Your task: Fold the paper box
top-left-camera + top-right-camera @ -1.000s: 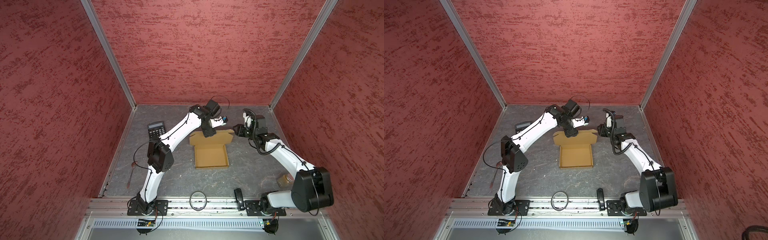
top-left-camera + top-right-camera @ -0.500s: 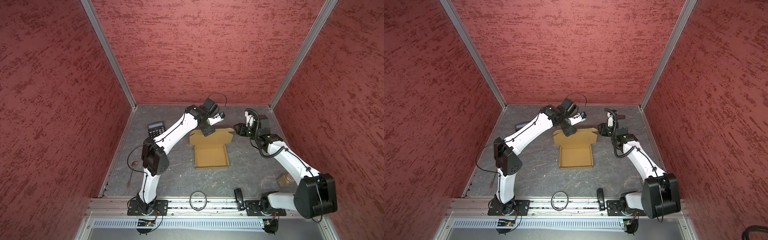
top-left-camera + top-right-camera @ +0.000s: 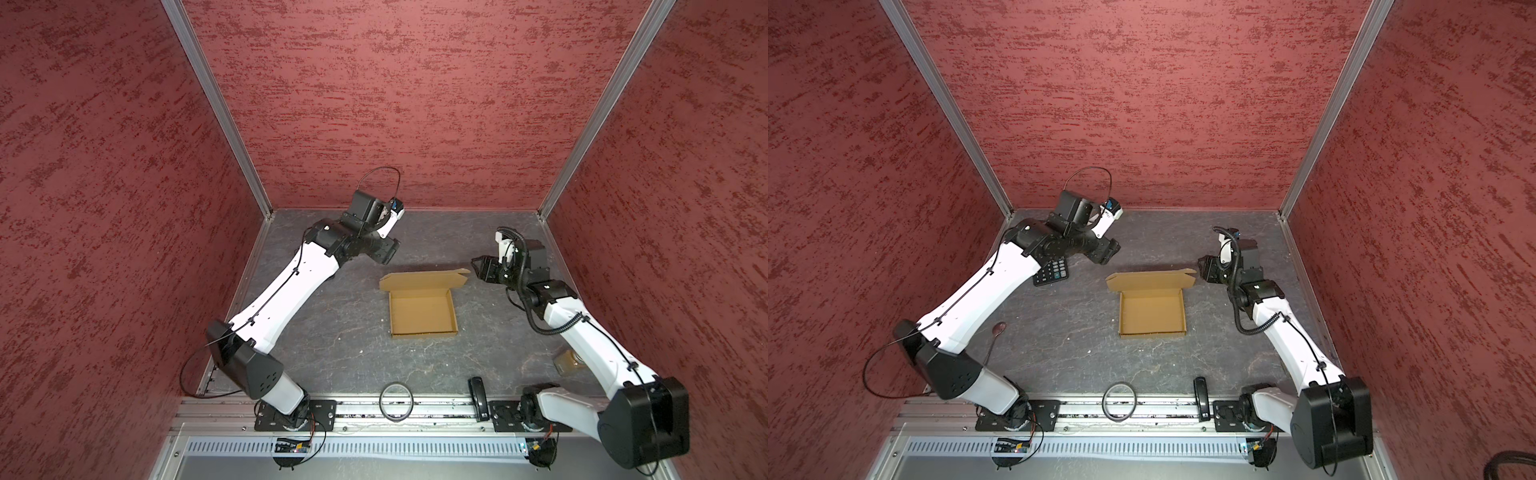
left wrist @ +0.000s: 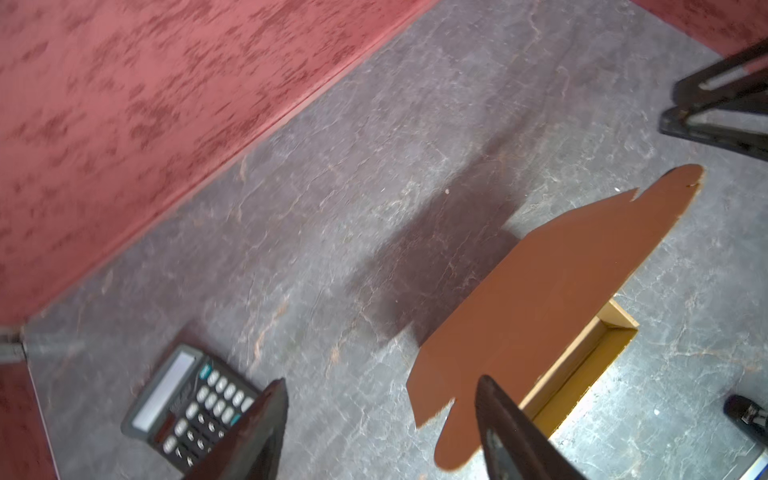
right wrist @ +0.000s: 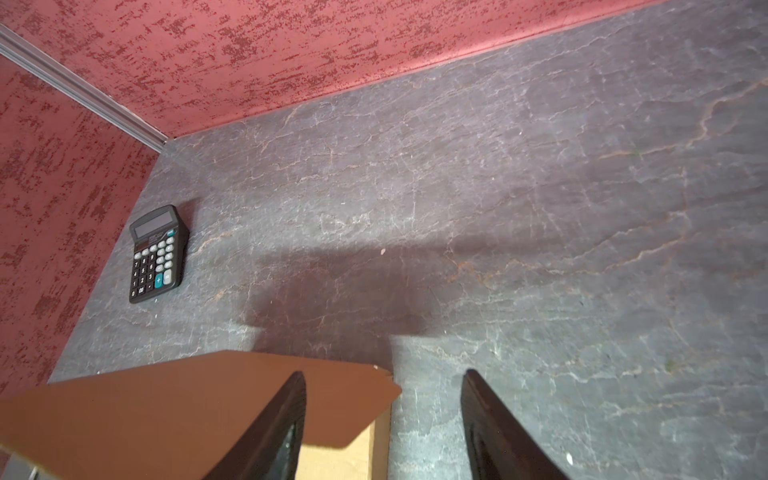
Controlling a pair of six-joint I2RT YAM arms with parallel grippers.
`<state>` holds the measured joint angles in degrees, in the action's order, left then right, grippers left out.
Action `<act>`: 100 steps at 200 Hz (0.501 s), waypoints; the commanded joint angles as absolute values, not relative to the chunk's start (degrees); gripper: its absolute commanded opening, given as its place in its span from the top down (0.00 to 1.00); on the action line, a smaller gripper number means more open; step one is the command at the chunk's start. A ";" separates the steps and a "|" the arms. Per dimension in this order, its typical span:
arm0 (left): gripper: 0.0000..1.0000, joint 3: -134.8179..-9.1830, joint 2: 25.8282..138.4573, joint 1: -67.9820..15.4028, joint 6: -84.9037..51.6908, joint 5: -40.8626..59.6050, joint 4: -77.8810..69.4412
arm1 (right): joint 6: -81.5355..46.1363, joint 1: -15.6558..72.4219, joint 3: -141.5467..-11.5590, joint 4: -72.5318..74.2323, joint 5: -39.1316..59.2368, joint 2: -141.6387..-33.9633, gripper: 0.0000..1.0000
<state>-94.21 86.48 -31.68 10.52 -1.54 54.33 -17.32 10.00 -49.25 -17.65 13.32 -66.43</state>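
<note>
Flanking paper box (image 3: 422,309), left fingers (image 4: 249,436), right fingers (image 5: 274,428), both spread, empty

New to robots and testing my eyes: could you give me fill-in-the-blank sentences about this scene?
1. The box lies ____, not closed.
2. The calculator lies partly under the ____ arm.
3. The ring by the front rail is coloured ____.
Missing words: open; left; black.

Plain tan-brown paper box (image 3: 423,311); dark grey, pale-veined table (image 3: 332,345); mottled red walls (image 3: 395,104); black calculator (image 5: 158,253) with grey keys and two blue-green keys.
</note>
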 commanded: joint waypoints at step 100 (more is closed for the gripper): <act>0.24 -66.27 70.07 -33.31 -1.17 5.70 47.38 | -15.42 15.12 -47.29 -32.56 9.93 -56.41 0.38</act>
<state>-68.01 67.92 -32.62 -1.26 3.40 51.81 -16.97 13.23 -47.92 -29.21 11.31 -56.64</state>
